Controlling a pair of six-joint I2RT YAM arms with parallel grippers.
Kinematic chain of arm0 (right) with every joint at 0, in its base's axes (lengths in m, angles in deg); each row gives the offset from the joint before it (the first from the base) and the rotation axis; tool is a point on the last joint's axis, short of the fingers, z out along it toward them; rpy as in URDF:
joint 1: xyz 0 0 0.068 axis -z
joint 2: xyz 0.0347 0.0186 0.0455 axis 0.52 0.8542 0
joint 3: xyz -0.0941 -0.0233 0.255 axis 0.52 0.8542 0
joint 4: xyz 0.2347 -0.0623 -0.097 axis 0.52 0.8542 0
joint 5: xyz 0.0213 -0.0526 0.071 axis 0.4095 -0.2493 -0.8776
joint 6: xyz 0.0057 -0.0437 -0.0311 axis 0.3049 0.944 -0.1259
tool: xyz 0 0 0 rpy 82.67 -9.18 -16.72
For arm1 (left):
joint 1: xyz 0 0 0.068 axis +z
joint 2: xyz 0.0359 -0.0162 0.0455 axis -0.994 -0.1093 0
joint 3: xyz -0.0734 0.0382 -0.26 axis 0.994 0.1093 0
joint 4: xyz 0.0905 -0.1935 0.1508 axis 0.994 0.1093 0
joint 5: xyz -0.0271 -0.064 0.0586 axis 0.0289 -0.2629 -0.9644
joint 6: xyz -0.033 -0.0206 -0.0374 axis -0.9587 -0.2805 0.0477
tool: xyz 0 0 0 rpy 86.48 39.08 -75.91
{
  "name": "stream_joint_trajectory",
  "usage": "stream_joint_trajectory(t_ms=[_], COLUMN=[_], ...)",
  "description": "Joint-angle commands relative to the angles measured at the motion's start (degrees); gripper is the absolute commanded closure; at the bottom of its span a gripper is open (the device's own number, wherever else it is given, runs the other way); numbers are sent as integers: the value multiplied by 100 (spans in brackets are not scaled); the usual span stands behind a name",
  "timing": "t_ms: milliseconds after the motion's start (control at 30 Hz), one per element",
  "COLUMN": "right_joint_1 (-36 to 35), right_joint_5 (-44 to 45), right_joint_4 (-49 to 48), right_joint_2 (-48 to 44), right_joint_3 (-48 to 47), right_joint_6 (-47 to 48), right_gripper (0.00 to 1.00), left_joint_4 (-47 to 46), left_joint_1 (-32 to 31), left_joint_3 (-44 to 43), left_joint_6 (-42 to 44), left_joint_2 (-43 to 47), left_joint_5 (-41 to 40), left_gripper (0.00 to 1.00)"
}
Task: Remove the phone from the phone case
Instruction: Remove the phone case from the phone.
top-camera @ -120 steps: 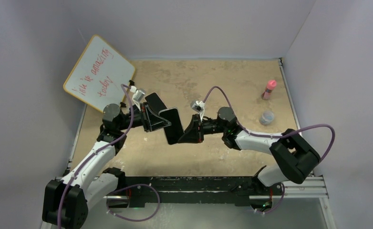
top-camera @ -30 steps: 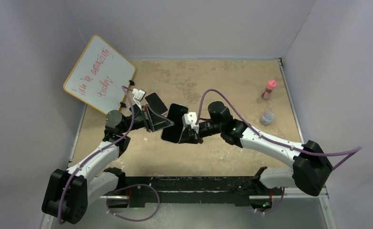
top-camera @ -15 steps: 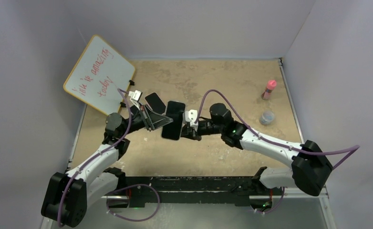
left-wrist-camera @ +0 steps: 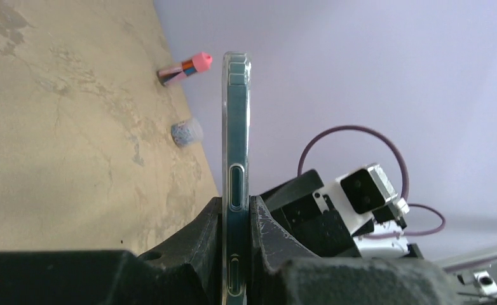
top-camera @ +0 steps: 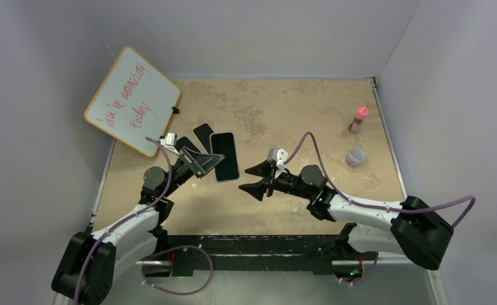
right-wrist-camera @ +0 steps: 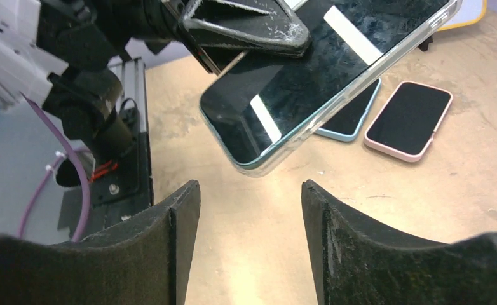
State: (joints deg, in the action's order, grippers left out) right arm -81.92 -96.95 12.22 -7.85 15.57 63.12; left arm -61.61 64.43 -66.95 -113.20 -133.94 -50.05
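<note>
A dark-screened phone in its clear phone case [top-camera: 227, 166] hangs above the table, left of centre. My left gripper [top-camera: 206, 162] is shut on its edge. The left wrist view shows the case edge-on [left-wrist-camera: 236, 127], clamped between that gripper's jaws [left-wrist-camera: 236, 213]. From the right wrist the phone [right-wrist-camera: 322, 70] has a teal rim inside the clear case, tilted above the table. My right gripper [top-camera: 246, 180] stands open to the phone's right, apart from it. Nothing is between its fingers [right-wrist-camera: 251, 190].
A pink-cased phone [right-wrist-camera: 410, 121] and a blue-cased phone [right-wrist-camera: 351, 119] lie flat under the held one. A whiteboard [top-camera: 133, 100] leans at the back left. A pink-capped bottle [top-camera: 359, 118] and a small jar [top-camera: 356, 156] stand at the right.
My right gripper has let go of the phone and opened. The left gripper has carried the phone slightly left and back.
</note>
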Motion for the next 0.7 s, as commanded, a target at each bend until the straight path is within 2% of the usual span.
stream_joint_trajectory(t_ms=[0,167,333,667], right_joint_1=[-327,-602,-850,-1052], right_joint_5=[1072,1995,2200,2460], right_joint_4=[-1646,-2767,-3323,-4008], right_joint_2=[125,481,928,1514], right_joint_3=[310,621,548,400], right_joint_6=[-995,-1791,-2084,-2333], right_gripper=[37,35,31,31], left_joint_4=[-1024,-1402,-1711,-2291], left_joint_1=[-402,-1075,-1466,-1908], left_joint_3=[138,295,270,129], left_joint_6=[-348,-368,-366,-398], left_joint_2=[125,78,-33,-521], left_joint_5=[-1358,-2518,-3245,-3819], left_gripper=[100,100,100,100])
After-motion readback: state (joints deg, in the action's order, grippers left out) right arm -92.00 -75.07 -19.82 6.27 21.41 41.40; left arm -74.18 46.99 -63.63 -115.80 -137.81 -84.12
